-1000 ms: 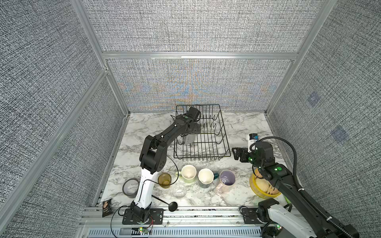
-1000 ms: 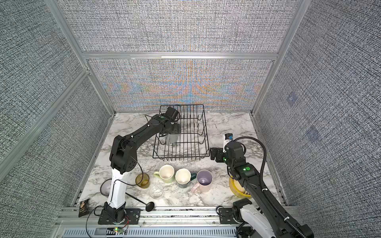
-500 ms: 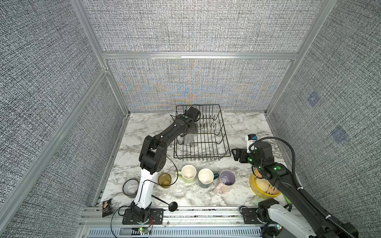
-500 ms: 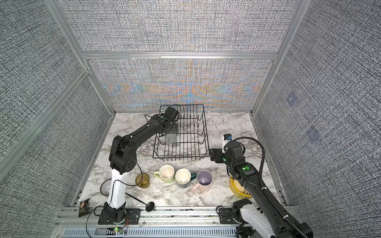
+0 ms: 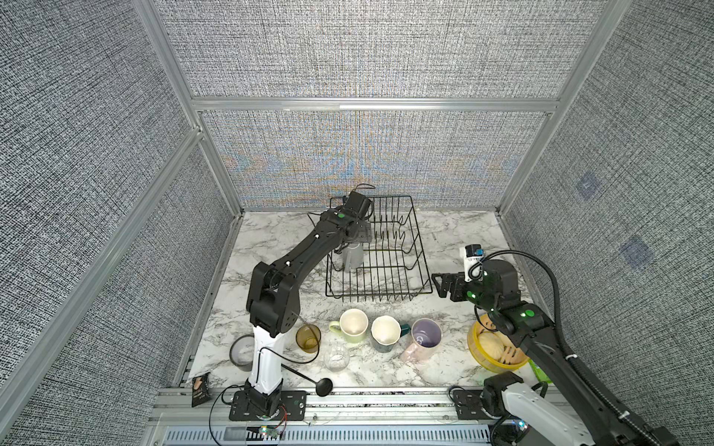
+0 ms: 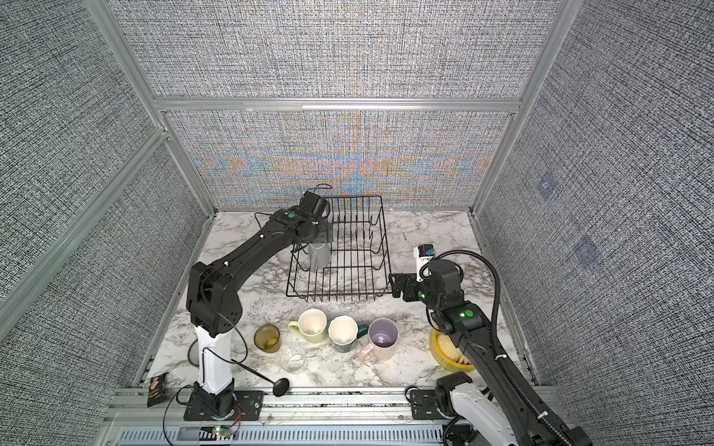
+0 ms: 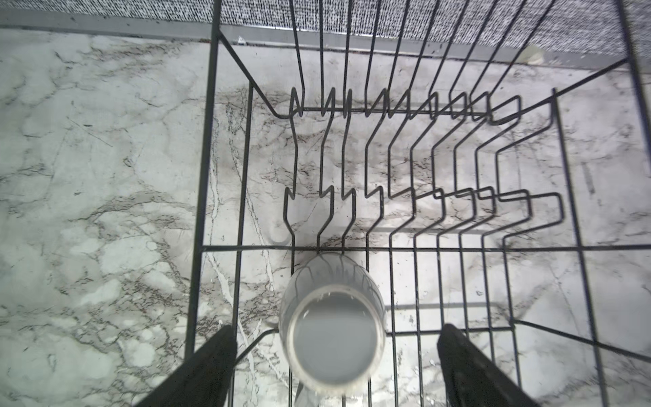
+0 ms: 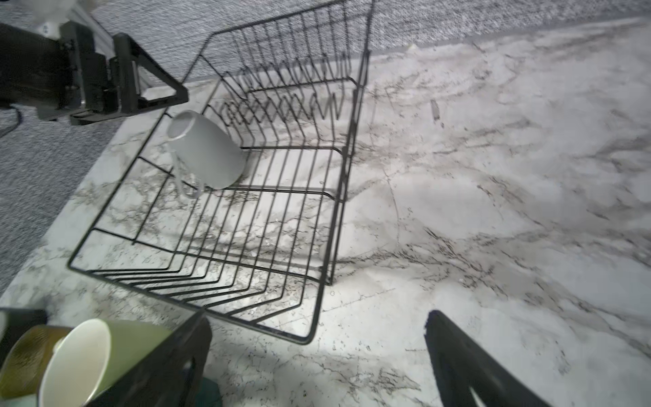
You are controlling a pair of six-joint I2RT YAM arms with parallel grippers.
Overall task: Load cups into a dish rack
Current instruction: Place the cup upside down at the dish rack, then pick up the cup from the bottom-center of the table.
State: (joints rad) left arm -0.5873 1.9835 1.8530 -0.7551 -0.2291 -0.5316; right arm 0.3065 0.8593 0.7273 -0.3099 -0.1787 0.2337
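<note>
Grey mug (image 7: 331, 338) stands upended in rack (image 7: 208, 141) — seemingly untouched within spread left claw (image 7: 336, 329).

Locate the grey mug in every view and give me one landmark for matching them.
Top view: grey mug inside the dish rack, along its left side.
Top view: grey mug at the same spot in the dish rack.
Left wrist: grey mug seen end-on, close up, inside the dish rack.
Right wrist: grey mug tilted, inside the dish rack.
Shared landmark: the black wire dish rack.
</note>
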